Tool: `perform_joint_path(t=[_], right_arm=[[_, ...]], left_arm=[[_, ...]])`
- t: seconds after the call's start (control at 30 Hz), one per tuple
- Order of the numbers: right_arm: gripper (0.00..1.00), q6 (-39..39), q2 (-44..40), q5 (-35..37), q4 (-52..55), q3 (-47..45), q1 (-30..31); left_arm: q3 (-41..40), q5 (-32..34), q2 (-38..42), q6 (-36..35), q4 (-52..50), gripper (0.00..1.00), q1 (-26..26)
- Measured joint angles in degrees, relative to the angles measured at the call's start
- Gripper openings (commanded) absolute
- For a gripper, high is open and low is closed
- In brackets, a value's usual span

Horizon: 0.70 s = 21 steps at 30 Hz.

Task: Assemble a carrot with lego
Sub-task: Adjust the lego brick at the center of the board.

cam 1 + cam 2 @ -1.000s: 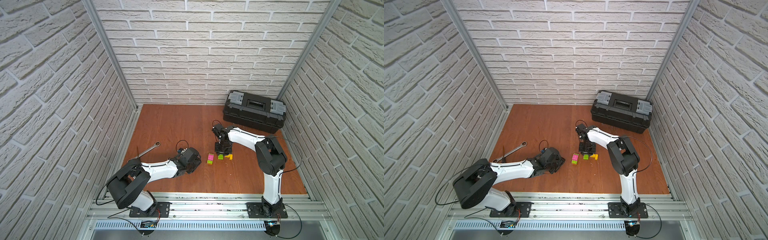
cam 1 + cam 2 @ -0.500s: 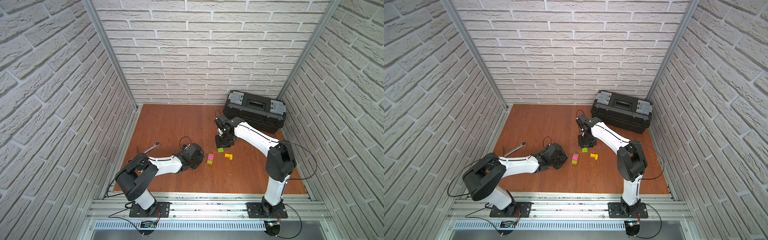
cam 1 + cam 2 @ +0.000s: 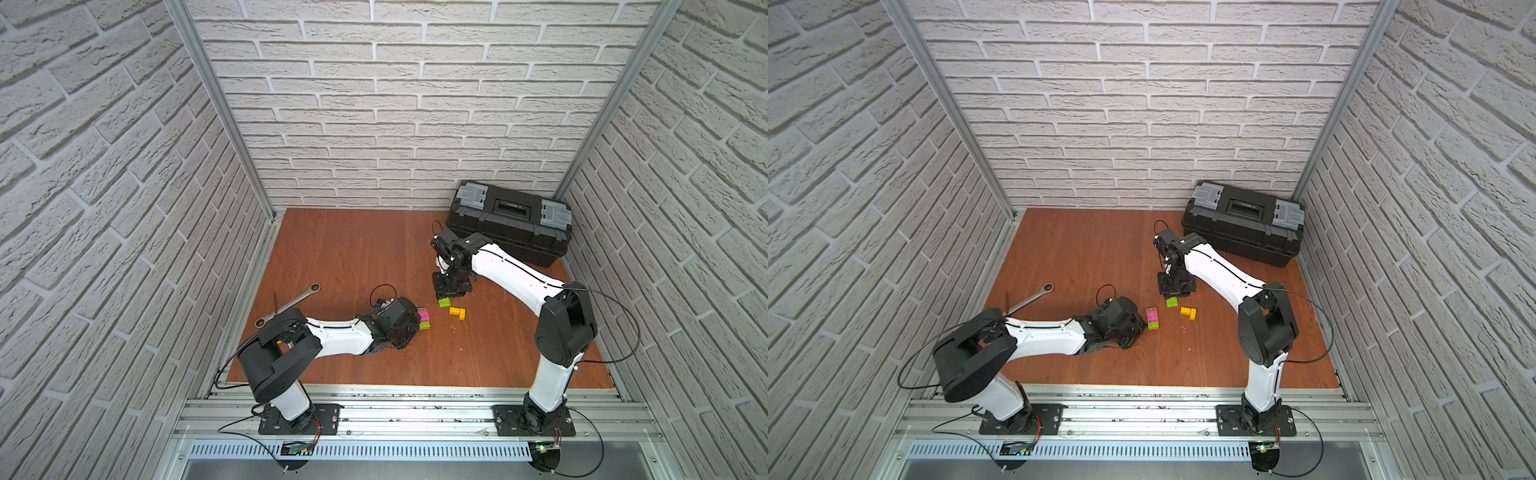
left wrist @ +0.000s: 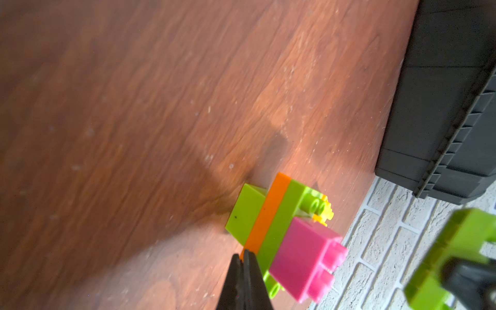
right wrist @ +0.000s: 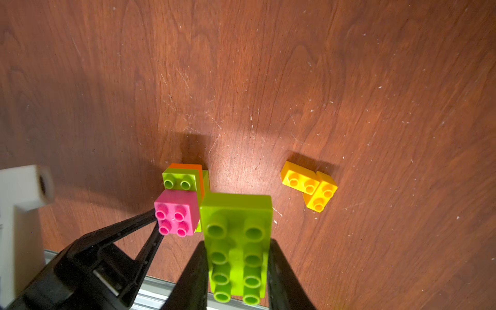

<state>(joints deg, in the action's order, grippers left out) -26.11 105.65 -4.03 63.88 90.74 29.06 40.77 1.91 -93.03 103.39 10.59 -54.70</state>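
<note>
The carrot's joined stack (image 3: 424,318) (image 3: 1152,318) lies on the wooden floor: lime green, orange, lime green, with a pink brick (image 5: 175,214) on one end. My left gripper (image 4: 245,255) is shut with nothing between its jaws, its tips right against the stack's orange layer (image 4: 271,212). My right gripper (image 5: 236,244) is shut on a long lime green lego brick (image 5: 236,236) (image 3: 444,302) held a little above the floor, close beside the stack. Two yellow bricks (image 5: 308,185) (image 3: 1188,311) lie joined in an L just right of it.
A black toolbox (image 3: 509,222) stands at the back right, behind the right arm. A metal wrench (image 3: 291,305) lies at the left beside the left arm's elbow. Brick-pattern walls close in three sides, and a metal rail (image 3: 415,411) runs along the front.
My left gripper went from open to shut and slid right up to the stack. My right arm moved up with the lime green brick in its jaws.
</note>
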Motion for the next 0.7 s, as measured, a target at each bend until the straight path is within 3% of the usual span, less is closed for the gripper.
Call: perform_joint_path(t=[0.4, 0.53, 0.7], right_arm=[[0.08, 3.4, -1.3, -1.7, 0.3, 0.0, 0.0], [0.09, 6.7, -1.6, -3.3, 0.2, 0.0, 0.0], [0.09, 13.0, -1.9, -4.0, -0.2, 0.0, 0.0]], left_arm=[[3.2, -0.1, -9.4, 6.3, 9.7, 0.0, -2.9], [3.1, 1.1, -6.5, 5.3, 7.8, 0.0, -3.2], [3.2, 5.5, 5.1, 1.3, -2.5, 0.0, -3.5]])
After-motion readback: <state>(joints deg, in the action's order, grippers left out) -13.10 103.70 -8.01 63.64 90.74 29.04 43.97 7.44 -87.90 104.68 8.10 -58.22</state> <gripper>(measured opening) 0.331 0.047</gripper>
